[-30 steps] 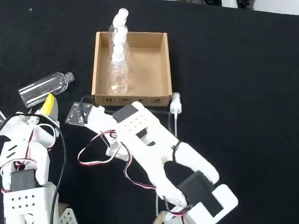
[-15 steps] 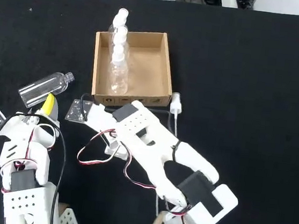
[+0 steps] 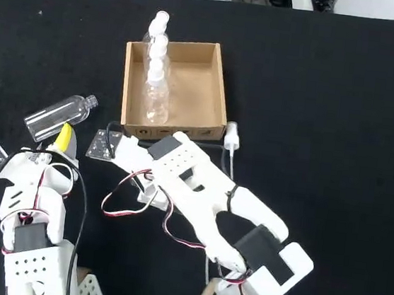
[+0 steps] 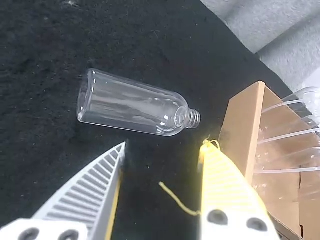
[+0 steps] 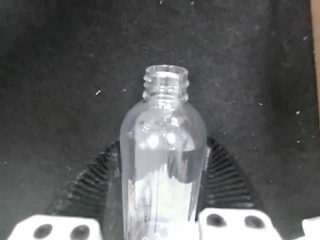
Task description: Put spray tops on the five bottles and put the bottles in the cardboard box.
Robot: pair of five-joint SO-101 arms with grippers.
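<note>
the right gripper (image 5: 163, 167) is clamped on an uncapped bottle (image 5: 163, 145), just in front of the near wall of the cardboard box (image 3: 192, 97). the left gripper (image 4: 162, 150) has its fingers apart, near a second uncapped bottle (image 4: 132, 109) lying on the black table (image 3: 341, 135) left of the box. capped bottles (image 3: 156, 71) line the box's left side. a loose spray top (image 3: 232, 137) lies beside the box's near right corner, and the right arm stretches between it and the held bottle.

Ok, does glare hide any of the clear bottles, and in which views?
High view: the capped bottles wash into the cardboard box, only their white tops stand out. Left wrist view: soft reflections outline the lying bottle well against the black cloth. Right wrist view: small white glints on the gripped bottle, neck threads plain.
</note>
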